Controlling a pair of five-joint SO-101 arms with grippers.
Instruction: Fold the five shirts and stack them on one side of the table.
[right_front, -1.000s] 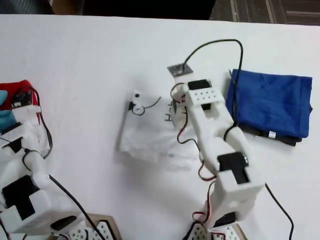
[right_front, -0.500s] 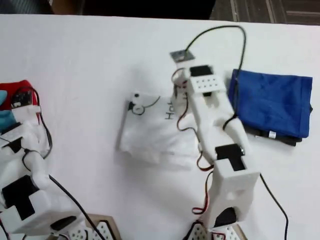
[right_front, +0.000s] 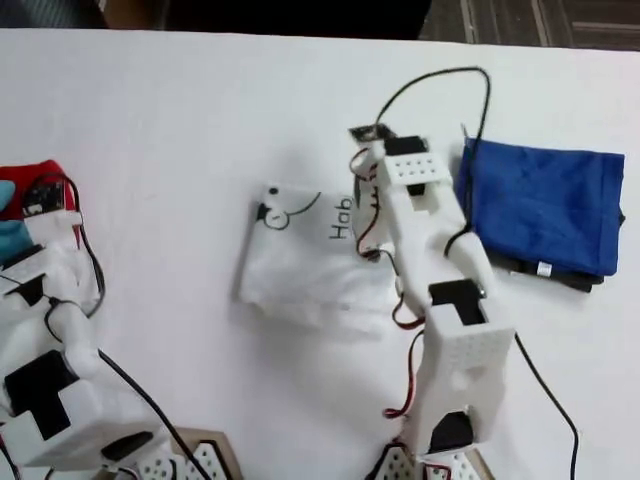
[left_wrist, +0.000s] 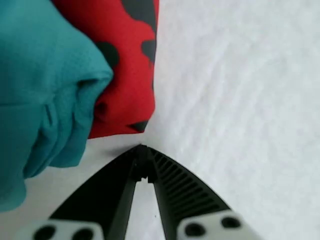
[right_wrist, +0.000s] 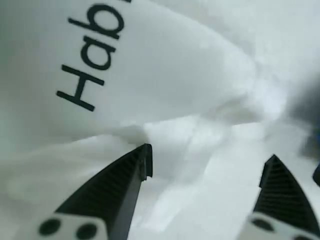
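A folded white shirt (right_front: 305, 255) with black print lies in the middle of the table. My right gripper (right_wrist: 207, 167) stands open at that white shirt's (right_wrist: 150, 75) right edge, its black fingertips (right_wrist: 142, 157) just over the cloth. A folded blue shirt (right_front: 540, 205) rests on a dark one (right_front: 545, 272) at the right side. At the left edge lie a red shirt (right_front: 40, 180) and a teal one (right_front: 8, 215). My left gripper (left_wrist: 142, 162) is shut and empty on the bare table, just short of the red shirt (left_wrist: 125, 65) and the teal shirt (left_wrist: 45, 95).
The right arm (right_front: 440, 290) stretches from the near edge over the table's middle. The left arm (right_front: 50, 370) is folded at the near left corner. Cables (right_front: 440, 85) loop above the right wrist. The white tabletop (right_front: 180, 110) has free room at the back.
The right arm has edged slightly toward the back of the table and shifted a little right, uncovering more of the black print on the white shirt. The left arm has kept still.
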